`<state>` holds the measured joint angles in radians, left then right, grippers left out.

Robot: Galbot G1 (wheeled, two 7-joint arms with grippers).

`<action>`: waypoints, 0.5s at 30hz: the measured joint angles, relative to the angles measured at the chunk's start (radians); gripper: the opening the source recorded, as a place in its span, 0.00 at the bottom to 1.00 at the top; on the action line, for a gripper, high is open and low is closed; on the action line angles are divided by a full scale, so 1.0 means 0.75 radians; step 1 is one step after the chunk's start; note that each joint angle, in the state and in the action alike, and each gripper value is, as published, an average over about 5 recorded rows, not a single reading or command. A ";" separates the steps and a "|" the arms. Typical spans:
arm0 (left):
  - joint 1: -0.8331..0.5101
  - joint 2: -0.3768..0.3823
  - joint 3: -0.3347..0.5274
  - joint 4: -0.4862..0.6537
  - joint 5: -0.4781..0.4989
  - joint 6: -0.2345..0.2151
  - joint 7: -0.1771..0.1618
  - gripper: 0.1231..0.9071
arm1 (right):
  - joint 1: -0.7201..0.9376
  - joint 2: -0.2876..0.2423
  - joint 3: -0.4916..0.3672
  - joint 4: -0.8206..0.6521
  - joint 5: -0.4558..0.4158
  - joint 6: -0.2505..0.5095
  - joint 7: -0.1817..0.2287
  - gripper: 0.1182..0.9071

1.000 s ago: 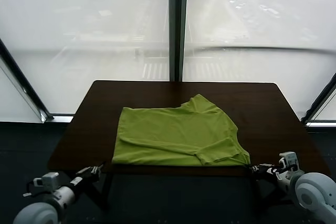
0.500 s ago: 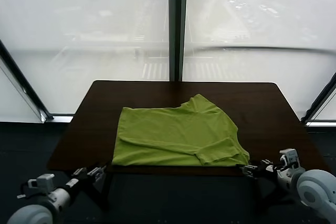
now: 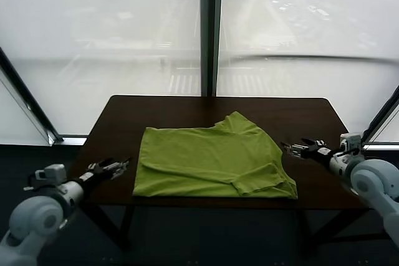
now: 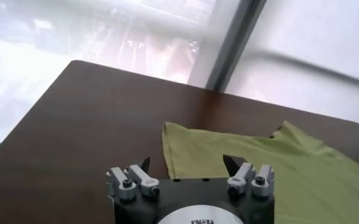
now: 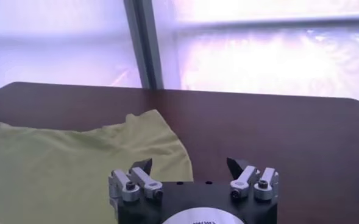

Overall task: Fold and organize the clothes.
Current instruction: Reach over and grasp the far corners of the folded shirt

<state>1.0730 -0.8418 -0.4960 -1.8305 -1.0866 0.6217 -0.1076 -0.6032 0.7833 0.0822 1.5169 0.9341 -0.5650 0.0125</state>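
The soft, limp T-shirt point(image 3: 212, 161) at frame centre probably wants edge grips; left gripper point(image 3: 122, 165) and right gripper point(image 3: 286, 148) flank it, jaws apart.

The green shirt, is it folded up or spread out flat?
Partly folded. The green shirt lies on the table as a rough rectangle, with one sleeve tucked across its front.

A dark brown table point(image 3: 187, 107) stands before frosted windows point(image 3: 100, 29).
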 joint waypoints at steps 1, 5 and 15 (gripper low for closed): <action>-0.059 -0.004 0.038 0.042 0.002 0.001 0.001 1.00 | 0.042 0.028 -0.032 -0.048 -0.017 0.000 -0.006 1.00; -0.269 -0.030 0.174 0.210 0.022 0.008 0.015 1.00 | 0.172 0.134 -0.127 -0.225 -0.060 -0.011 -0.020 1.00; -0.584 -0.130 0.400 0.585 0.155 0.017 0.128 1.00 | 0.323 0.347 -0.216 -0.524 -0.160 -0.012 -0.080 1.00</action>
<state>0.6347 -0.9391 -0.1964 -1.3921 -0.9701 0.6344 -0.0116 -0.3612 1.0435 -0.0802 1.1237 0.8139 -0.5737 -0.0476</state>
